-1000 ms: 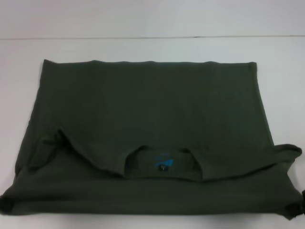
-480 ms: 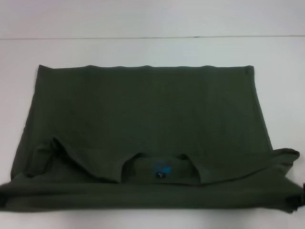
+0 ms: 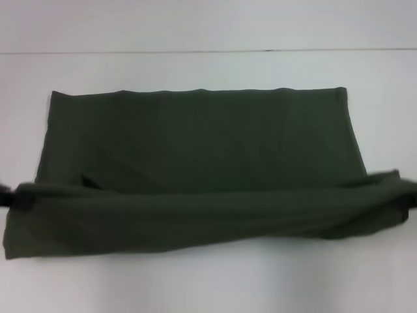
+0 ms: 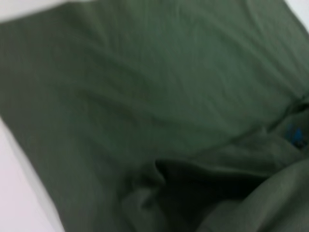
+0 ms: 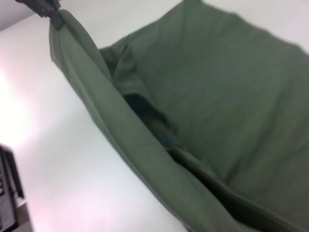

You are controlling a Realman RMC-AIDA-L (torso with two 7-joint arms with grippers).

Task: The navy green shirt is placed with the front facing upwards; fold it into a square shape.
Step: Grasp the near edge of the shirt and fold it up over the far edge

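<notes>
Fingers of the left gripper (image 3: pixel 6 195) look closed on the left end of the near fold of the navy green shirt (image 3: pixel 195 140), as far as I can see at the left edge of my head view; the right wrist view shows that same gripper (image 5: pixel 46 8) far off, pinching a corner of cloth. The right gripper (image 3: pixel 410 199) sits at the right edge of the head view at the shirt's other end, and the fabric is bunched there as if clamped, though the fingers themselves are mostly out of frame. Between the two, I see the near edge of the shirt lifted into a taut, rolled band running left to right, with cloth hanging down from it toward me. The rest of the shirt lies flat on the white worktop (image 3: pixel 208 280), its far hem straight and roughly centred. In the left wrist view I see only dark olive fabric with folds, plus a small blue mark (image 4: pixel 295 135) inside the collar.
</notes>
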